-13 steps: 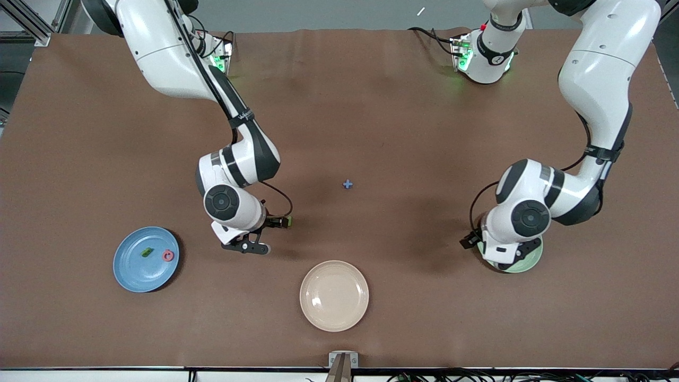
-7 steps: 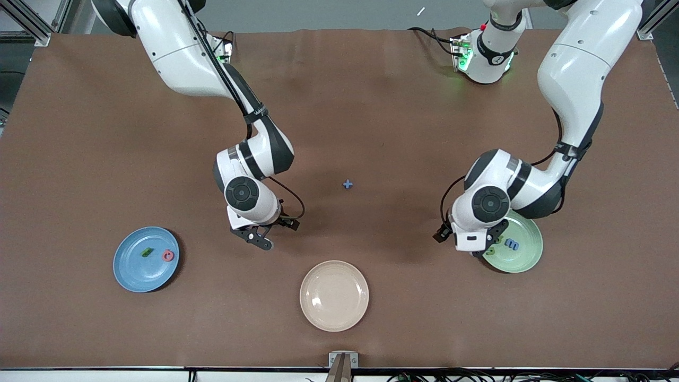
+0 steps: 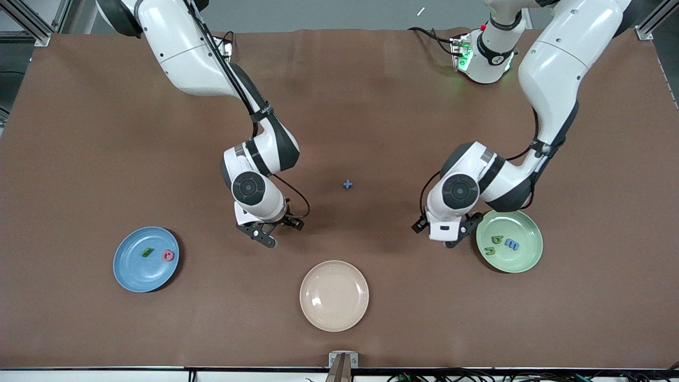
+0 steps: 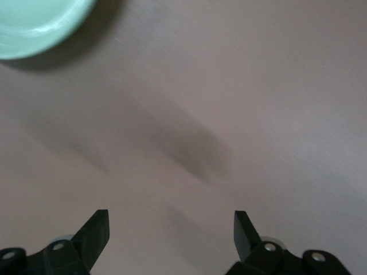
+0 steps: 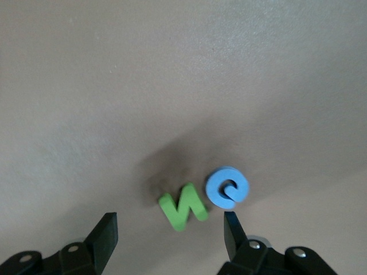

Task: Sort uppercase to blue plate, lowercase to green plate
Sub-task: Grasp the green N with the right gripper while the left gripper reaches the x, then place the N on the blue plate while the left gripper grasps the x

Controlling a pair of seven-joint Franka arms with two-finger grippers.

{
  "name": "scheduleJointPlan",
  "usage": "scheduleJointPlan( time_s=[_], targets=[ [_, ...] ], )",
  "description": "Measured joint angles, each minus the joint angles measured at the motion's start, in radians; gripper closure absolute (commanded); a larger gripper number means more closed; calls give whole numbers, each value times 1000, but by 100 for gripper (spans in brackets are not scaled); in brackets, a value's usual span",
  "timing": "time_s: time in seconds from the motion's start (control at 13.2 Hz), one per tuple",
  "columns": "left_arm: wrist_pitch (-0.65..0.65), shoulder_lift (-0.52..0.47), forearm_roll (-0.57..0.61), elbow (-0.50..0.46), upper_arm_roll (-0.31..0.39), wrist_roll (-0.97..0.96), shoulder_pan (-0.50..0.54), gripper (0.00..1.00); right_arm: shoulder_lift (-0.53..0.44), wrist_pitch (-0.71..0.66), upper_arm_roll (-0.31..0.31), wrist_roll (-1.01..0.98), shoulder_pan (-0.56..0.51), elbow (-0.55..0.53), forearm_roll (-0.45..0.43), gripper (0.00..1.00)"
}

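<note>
The blue plate (image 3: 139, 271) at the right arm's end holds a green letter (image 3: 146, 252) and a red ring (image 3: 167, 255). The green plate (image 3: 522, 259) at the left arm's end holds two green lowercase letters (image 3: 496, 240) and a blue m (image 3: 512, 244). A blue x (image 3: 347, 184) lies on the mat mid-table. My right gripper (image 3: 269, 234) (image 5: 170, 220) is open just above a green N (image 5: 183, 209), with a blue G (image 5: 227, 187) beside it. Both are hidden in the front view. My left gripper (image 3: 453, 236) (image 4: 171, 215) hangs open and empty over bare mat beside the green plate (image 4: 34, 28).
A cream plate (image 3: 334, 318) sits near the table's front edge, between the two coloured plates. Brown mat covers the whole table.
My left arm has swung off the green plate toward mid-table, uncovering its letters. My right arm has shifted toward mid-table, away from the blue plate.
</note>
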Motion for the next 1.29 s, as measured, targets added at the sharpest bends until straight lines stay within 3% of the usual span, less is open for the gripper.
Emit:
scheduleJointPlan(
  time_s=[0.23, 0.83, 1.06, 1.29],
  targets=[
    [42, 5, 10, -5, 1, 0, -35, 4, 9, 100, -1, 69, 40, -58, 3, 15],
    [68, 21, 26, -6, 0, 1, -72, 3, 8, 54, -28, 4, 35, -62, 0, 19],
    [90, 22, 26, -6, 1, 1, -78, 3, 7, 54, -36, -6, 32, -60, -10, 36],
    [96, 30, 26, -6, 1, 1, -78, 3, 4, 54, -39, -10, 31, -57, -22, 61]
  ],
)
